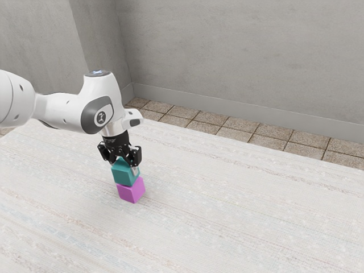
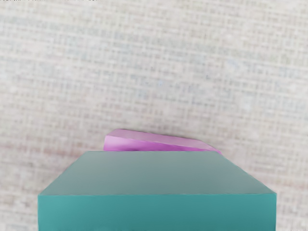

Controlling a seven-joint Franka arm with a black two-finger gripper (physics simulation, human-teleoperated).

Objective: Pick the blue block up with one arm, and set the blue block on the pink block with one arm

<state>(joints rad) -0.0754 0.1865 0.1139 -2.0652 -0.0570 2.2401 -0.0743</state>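
Note:
The blue block (image 1: pixel 125 175), teal in colour, rests on top of the pink block (image 1: pixel 131 190) on the pale table, a little left of the middle of the exterior view. My gripper (image 1: pixel 124 165) comes straight down onto the blue block, with a finger on each side of its upper part, shut on it. In the wrist view the blue block (image 2: pixel 156 195) lies large just under my hand. A strip of the pink block (image 2: pixel 154 143) shows beyond its far edge, slightly turned relative to it.
The pale woven tabletop (image 1: pixel 239 210) stretches wide around the stack. Beyond its far edge lie a brown tiled floor (image 1: pixel 273 133) and grey walls. My white arm (image 1: pixel 62 111) enters from the exterior view's left.

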